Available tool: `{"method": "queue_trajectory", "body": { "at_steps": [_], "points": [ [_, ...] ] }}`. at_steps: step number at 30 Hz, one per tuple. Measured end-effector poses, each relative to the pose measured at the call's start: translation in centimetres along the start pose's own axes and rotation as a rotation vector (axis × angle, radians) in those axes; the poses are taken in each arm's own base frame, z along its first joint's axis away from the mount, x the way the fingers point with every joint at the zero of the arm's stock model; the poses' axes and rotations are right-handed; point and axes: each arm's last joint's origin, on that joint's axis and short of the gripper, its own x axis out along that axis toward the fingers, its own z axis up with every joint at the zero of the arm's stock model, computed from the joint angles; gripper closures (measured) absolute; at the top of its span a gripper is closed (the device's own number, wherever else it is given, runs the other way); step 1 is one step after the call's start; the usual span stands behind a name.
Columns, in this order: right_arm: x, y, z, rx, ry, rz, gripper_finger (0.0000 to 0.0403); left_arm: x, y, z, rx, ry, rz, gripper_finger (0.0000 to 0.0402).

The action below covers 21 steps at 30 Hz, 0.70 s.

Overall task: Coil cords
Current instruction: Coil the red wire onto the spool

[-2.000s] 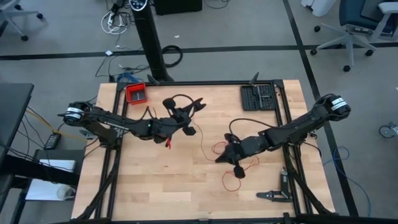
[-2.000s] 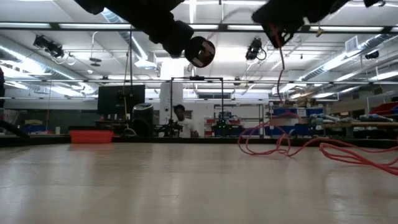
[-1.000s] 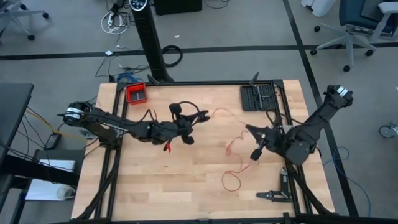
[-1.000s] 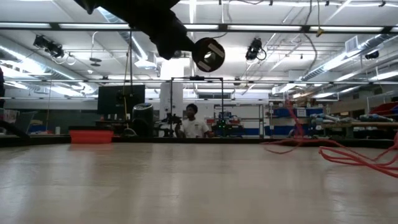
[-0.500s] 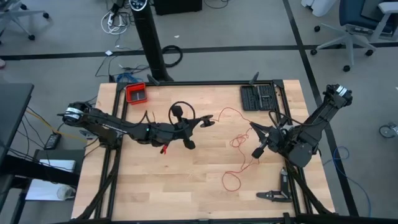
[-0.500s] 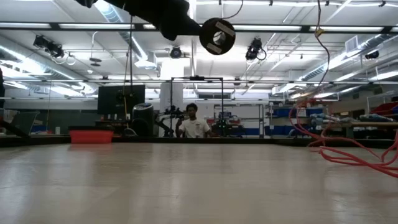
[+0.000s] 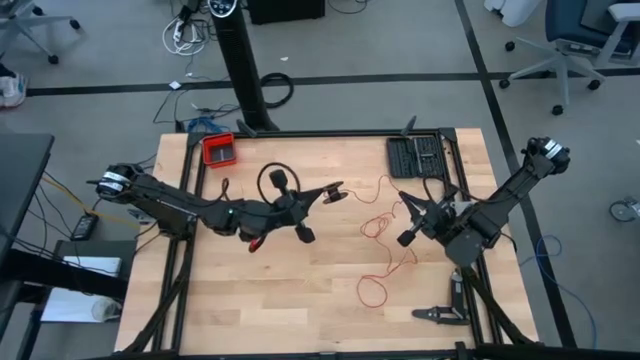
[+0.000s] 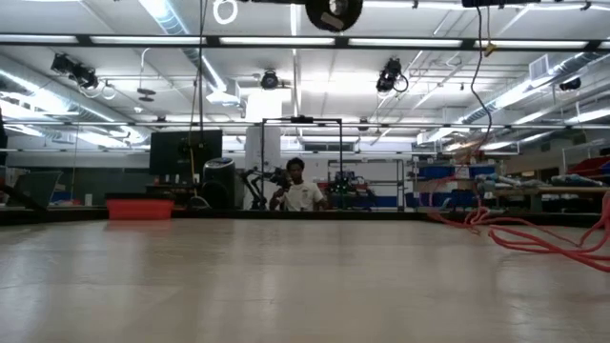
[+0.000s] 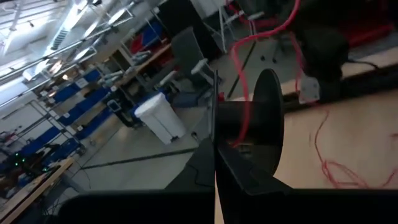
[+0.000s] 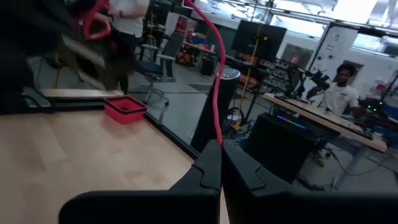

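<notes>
Over on the left, the left end effector (image 7: 338, 191) is hanging above the middle of the tabletop (image 7: 300, 300) with its fingers closed on the black spool of thin red cord (image 7: 385, 235); its wrist view is showing the red line running up past the spool right at the fingertips. From there the cord is stretching through the air to the right, then sagging into loose loops on the wood between the two arms, with one more loop trailing down toward the near edge. On the right, the right end effector (image 7: 405, 237) is hanging high above those loops, shut on the cord, and its own camera is showing the red strand (image 10: 214, 81) rising straight out from between the closed fingertips. The worry I am having is that the cord is so thin that any tug from either arm could be slipping it out of a grip, and the span between them is looking slack for now, but pulling too far apart is likely to snap it free or drag the loose loops into a knot. The trailing loop could also be catching on the black tool (image 7: 440, 313) lying near the front right corner. The red tray (image 7: 219, 149) at the back left is sitting well clear.
</notes>
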Motion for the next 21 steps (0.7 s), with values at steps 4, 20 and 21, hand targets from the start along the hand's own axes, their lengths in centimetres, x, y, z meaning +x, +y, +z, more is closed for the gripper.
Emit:
{"method": "queue_trajectory", "body": {
  "at_steps": [4, 20, 21],
  "points": [
    [0.4, 0.1, -1.0, -0.007, 0.006, -0.011, 0.0403, -0.6, -0.2, 0.9, -0.045, -0.048, -0.006, 0.0398],
    [2.8, 0.4, -3.5, 0.024, 0.136, 0.083, 0.0403, -2.3, 0.0, 3.3, -0.283, -0.246, -0.077, 0.0398],
    [3.1, 0.4, -3.8, 0.029, 0.161, 0.092, 0.0403, -2.4, 0.1, 3.4, -0.311, -0.255, -0.08, 0.0398]
  ]
}}
